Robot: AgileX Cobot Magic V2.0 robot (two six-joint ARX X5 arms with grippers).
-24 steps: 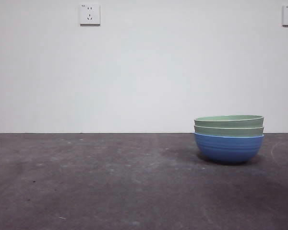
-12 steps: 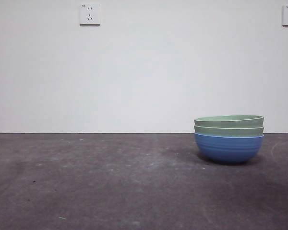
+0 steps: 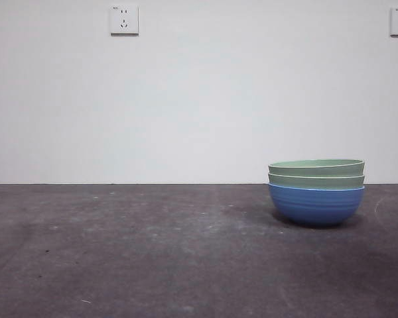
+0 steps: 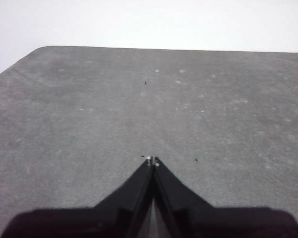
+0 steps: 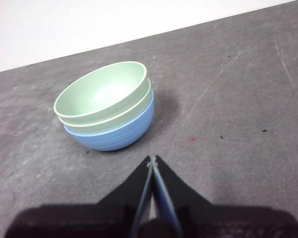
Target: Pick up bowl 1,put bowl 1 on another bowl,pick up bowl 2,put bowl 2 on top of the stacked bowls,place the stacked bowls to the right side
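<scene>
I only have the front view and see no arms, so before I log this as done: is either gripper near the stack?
Observer: The right gripper is shut and empty, drawn back from the stacked bowls.
Operator: And the left one?
Observer: The left gripper is shut too, over bare table, no bowl in its view.
Operator: Anything inside the top bowl?
Observer: No, the right wrist view shows its green inside empty.
</scene>
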